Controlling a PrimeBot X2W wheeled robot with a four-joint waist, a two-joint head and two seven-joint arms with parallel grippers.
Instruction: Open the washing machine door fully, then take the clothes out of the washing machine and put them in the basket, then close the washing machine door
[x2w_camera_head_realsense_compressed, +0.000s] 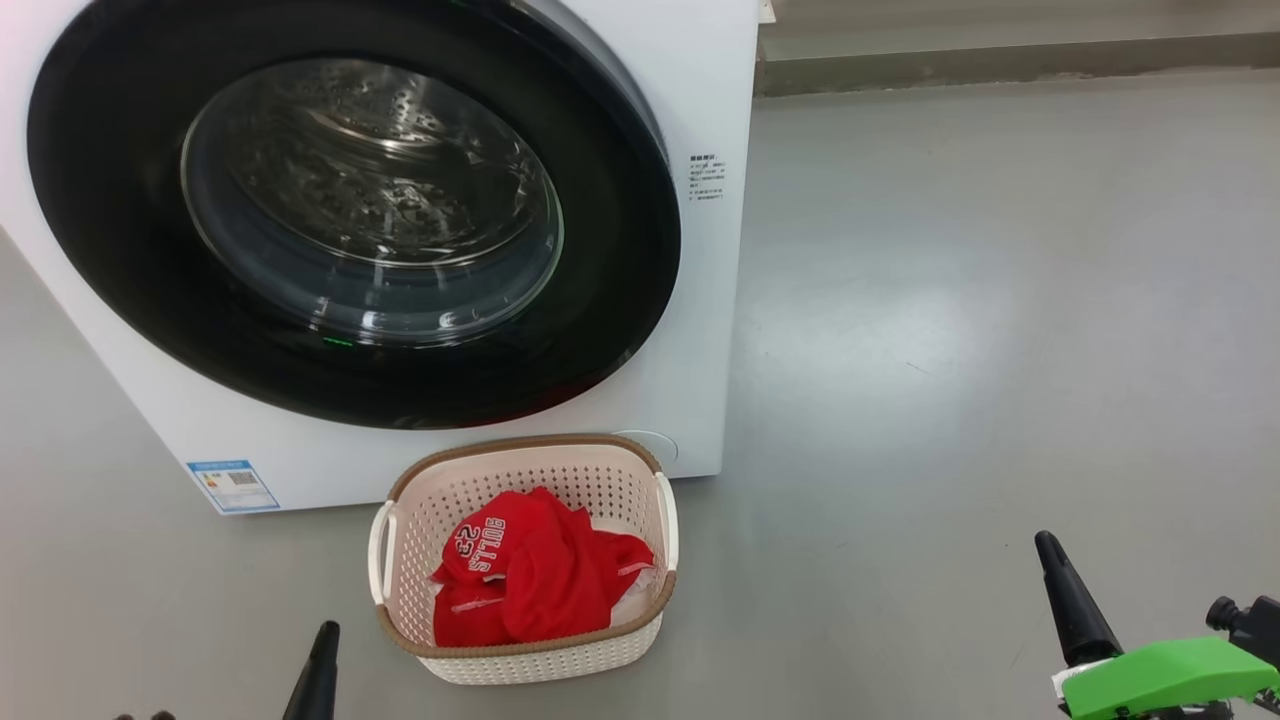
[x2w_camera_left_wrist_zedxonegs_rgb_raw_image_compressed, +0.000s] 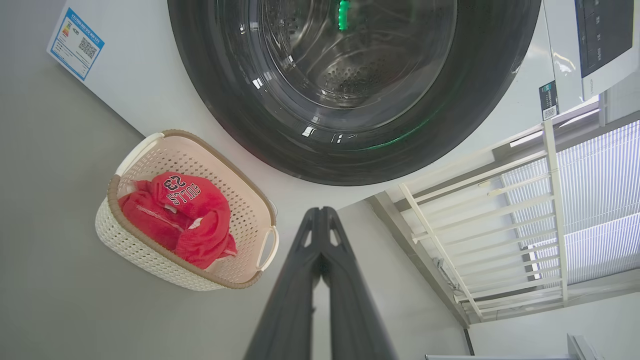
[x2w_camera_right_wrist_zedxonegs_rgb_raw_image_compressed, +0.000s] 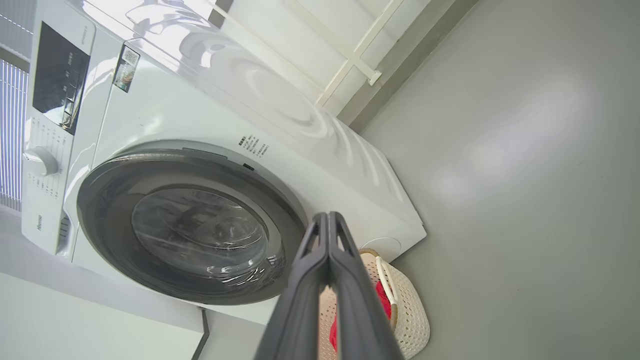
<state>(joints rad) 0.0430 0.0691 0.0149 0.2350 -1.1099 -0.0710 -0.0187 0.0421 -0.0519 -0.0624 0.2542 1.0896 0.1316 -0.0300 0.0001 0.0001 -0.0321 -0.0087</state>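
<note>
The washing machine (x2w_camera_head_realsense_compressed: 690, 300) stands at the upper left, and its door (x2w_camera_head_realsense_compressed: 120, 250) with the wide black rim lies shut against the front, the steel drum visible through the glass. The red clothes (x2w_camera_head_realsense_compressed: 530, 580), with white "BULLS 23" lettering, lie in the cream basket (x2w_camera_head_realsense_compressed: 430, 500) on the floor just before the machine. My left gripper (x2w_camera_head_realsense_compressed: 325, 630) is shut, low, left of the basket. My right gripper (x2w_camera_head_realsense_compressed: 1045, 545) is shut, well to the right of it. The left gripper (x2w_camera_left_wrist_zedxonegs_rgb_raw_image_compressed: 320, 212) and the right gripper (x2w_camera_right_wrist_zedxonegs_rgb_raw_image_compressed: 327, 217) each show tips pressed together, empty.
Grey floor (x2w_camera_head_realsense_compressed: 950, 350) spreads out to the right of the machine. A wall base (x2w_camera_head_realsense_compressed: 1000, 60) runs along the back. A white railing and blinds (x2w_camera_left_wrist_zedxonegs_rgb_raw_image_compressed: 525, 215) stand beside the machine. A green part (x2w_camera_head_realsense_compressed: 1160, 675) sits on my right wrist.
</note>
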